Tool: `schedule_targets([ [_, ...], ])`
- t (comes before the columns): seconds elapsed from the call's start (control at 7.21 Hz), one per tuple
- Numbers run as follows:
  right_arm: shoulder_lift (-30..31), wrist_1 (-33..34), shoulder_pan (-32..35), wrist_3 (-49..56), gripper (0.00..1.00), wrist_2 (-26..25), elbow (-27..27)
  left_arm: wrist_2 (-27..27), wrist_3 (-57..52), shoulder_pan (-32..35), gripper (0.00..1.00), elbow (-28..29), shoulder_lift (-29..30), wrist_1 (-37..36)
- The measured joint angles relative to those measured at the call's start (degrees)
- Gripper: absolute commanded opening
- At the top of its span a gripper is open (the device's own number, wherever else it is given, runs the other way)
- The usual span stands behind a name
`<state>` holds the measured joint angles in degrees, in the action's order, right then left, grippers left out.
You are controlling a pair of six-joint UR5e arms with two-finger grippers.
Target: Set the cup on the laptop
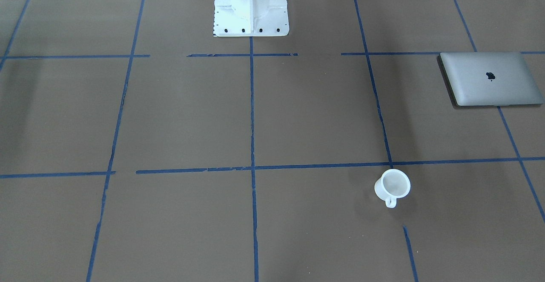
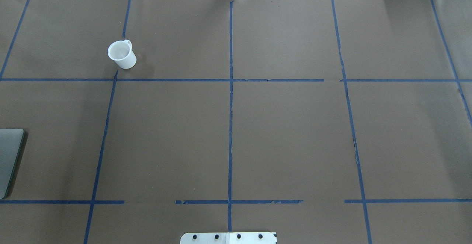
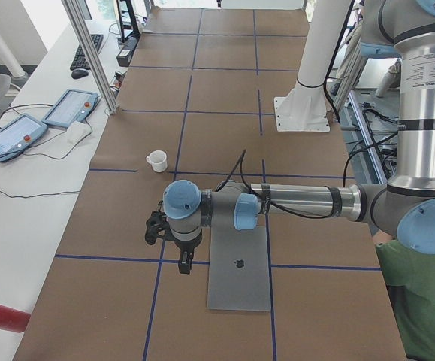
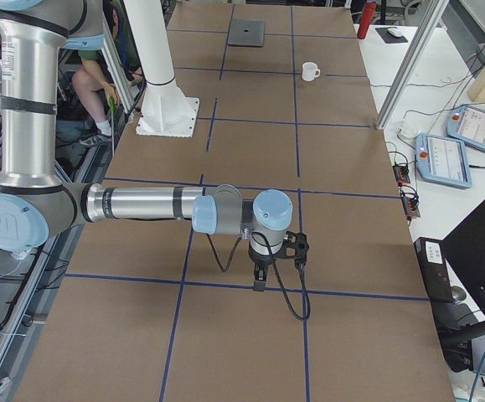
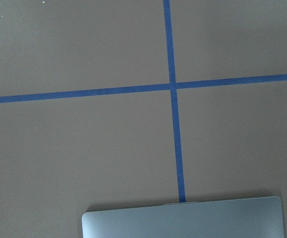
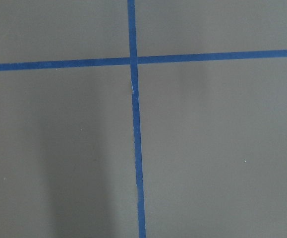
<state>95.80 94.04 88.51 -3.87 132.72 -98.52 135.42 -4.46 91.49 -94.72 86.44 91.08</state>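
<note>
The cup (image 1: 394,185) is a small white mug standing upright on the brown table, handle away from the robot; it also shows in the overhead view (image 2: 121,55) and both side views (image 3: 157,160) (image 4: 309,71). The laptop (image 1: 489,79) lies shut and flat at the table's left end (image 2: 9,159) (image 3: 238,263), and its edge shows in the left wrist view (image 5: 183,220). My left gripper (image 3: 155,227) hovers beside the laptop, apart from the cup. My right gripper (image 4: 297,248) hovers over bare table at the other end. I cannot tell whether either is open or shut.
The white robot pedestal (image 1: 250,5) stands at the table's middle rear. Blue tape lines grid the table. Teach pendants (image 3: 22,131) (image 4: 451,151) and aluminium posts (image 3: 89,53) lie beyond the far edge. A person sits by the robot (image 3: 420,301).
</note>
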Motion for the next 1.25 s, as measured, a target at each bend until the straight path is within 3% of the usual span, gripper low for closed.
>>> schedule_targets([
  [0.69, 0.00, 0.00, 0.00, 0.00, 1.00, 0.00, 0.00, 0.13, 0.27, -1.84, 1.00, -2.07, 1.81, 0.08],
  [1.25, 0.00, 0.00, 0.00, 0.00, 1.00, 0.00, 0.00, 0.46, 5.35, -8.34, 1.00, -4.49, 10.63, -3.35],
])
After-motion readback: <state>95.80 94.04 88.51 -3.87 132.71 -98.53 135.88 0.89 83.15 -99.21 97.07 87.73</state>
